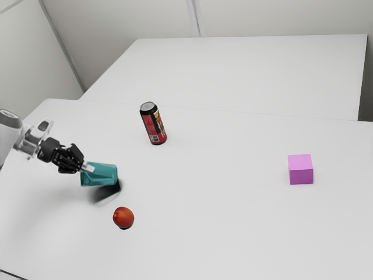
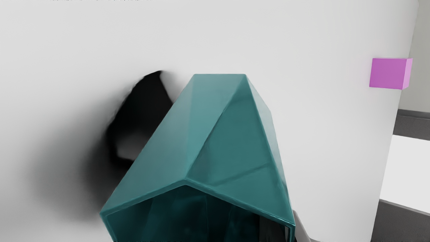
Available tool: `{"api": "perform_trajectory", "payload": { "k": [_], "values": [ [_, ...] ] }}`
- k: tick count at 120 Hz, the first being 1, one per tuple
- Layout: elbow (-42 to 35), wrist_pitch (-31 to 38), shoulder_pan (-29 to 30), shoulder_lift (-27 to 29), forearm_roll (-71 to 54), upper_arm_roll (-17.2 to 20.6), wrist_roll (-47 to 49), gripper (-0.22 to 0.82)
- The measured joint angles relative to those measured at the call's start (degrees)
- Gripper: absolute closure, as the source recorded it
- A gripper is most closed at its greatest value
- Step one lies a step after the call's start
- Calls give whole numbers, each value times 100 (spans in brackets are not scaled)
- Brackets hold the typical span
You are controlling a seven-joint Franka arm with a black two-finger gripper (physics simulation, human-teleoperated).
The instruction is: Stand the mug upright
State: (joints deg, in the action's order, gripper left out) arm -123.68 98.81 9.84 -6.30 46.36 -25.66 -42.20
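Mug (image 1: 104, 175), teal and faceted, lies tipped on its side, its mouth end at the gripper (image 1: 87, 167), whose jaws are clenched on its wall by the rim. The wrist view looks into its dark hollow. The exterior view brings in a standing red-and-black drink can (image 1: 154, 123) beyond the mug and a reddish-orange peach (image 1: 123, 217) near it.

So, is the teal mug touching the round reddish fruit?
Apart. The exterior view shows it: a strip of table lies between the mug and the fruit.
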Motion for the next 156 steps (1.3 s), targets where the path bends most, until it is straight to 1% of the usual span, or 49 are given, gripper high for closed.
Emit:
{"api": "perform_trajectory", "payload": {
  "k": [25, 52, 64, 79, 104, 131, 156],
  "values": [
    [33, 83, -110, 63, -132, 71, -28, 79],
    [55, 620, -922, 181, -480, 59, 31, 79],
    [81, 829, -1138, 237, -753, 53, 109, 79],
    [160, 1062, -1444, 362, -1278, 36, 281, 79],
    [296, 1334, -2139, 475, -2350, 11, 779, 79],
    [513, 1373, -2725, 451, -3195, -8, 1372, 79],
    [1029, 1086, -2937, 256, -3725, -9, 1807, 79]
  ]
}}
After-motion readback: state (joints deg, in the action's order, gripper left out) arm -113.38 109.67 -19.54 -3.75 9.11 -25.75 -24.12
